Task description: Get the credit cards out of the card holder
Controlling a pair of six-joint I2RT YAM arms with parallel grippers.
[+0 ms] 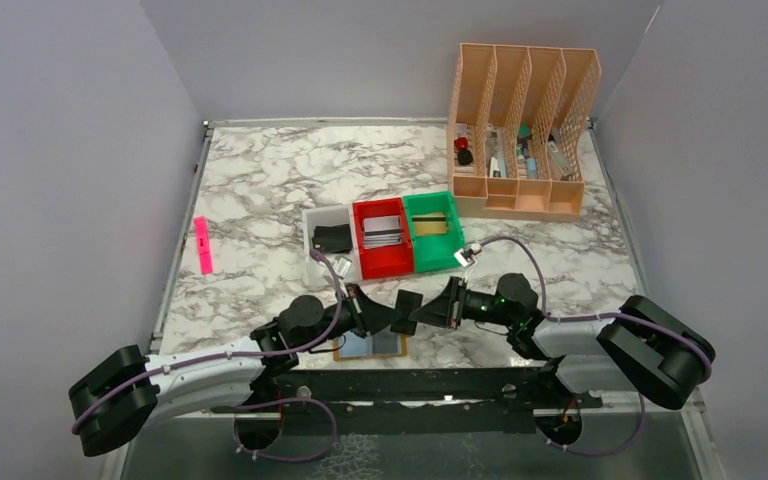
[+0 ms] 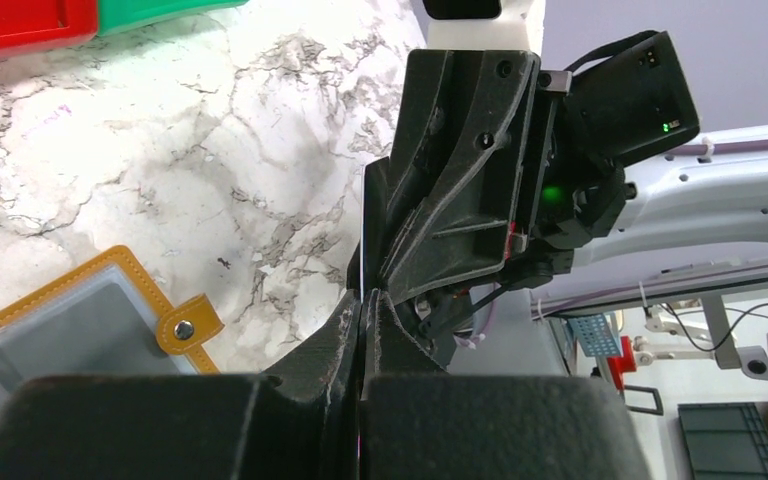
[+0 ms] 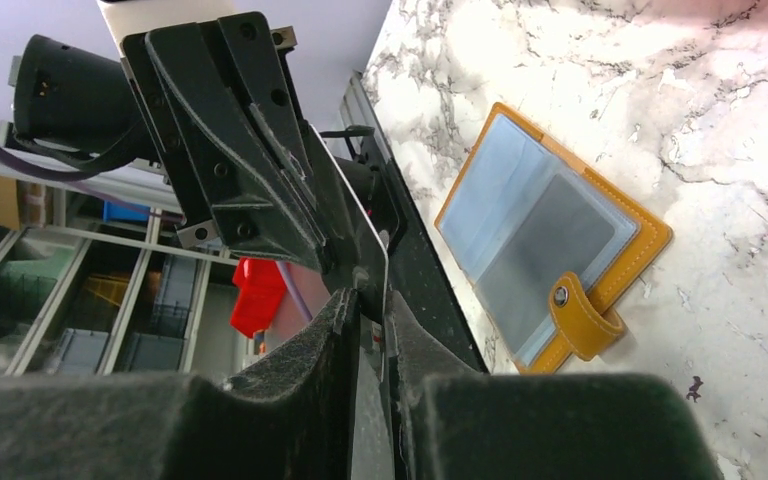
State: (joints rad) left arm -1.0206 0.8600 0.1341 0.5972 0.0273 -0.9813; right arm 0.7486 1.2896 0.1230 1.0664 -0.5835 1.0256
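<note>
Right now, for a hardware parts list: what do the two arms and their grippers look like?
The left arm and right arm have pale grey links between black joints, with a purple cable running along each. The left gripper and right gripper are matte black angular wedges with small screw holes and rough-surfaced fingers. A green light glows at the right wrist.

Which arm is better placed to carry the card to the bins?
Right, likely: the right gripper straddles the card that the left gripper pinches, while the left is nearer the card holder.
</note>
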